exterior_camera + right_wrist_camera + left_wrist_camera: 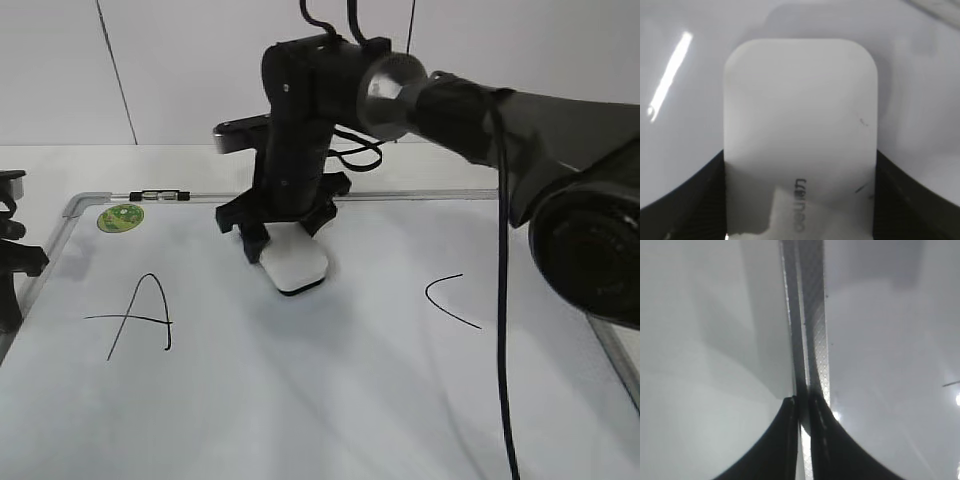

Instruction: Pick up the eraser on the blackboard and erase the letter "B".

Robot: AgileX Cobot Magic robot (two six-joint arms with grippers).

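Right wrist view shows the right gripper (800, 200) clamped on the eraser (800, 130), a dark finger (685, 205) pressing each long side, grey lettering readable near the held end. Seen from the exterior view, that gripper (285, 235) holds the eraser (294, 264) with its dark underside on the blackboard (330, 400), in the middle stretch between the A (138, 318) and the C (450, 300). No stroke of a B can be made out there. A round green magnet (120, 217) sits near the board's upper left corner. Left wrist view shows the left gripper (802, 412) with its fingers pressed together, holding nothing, over the board's grey frame (812, 315).
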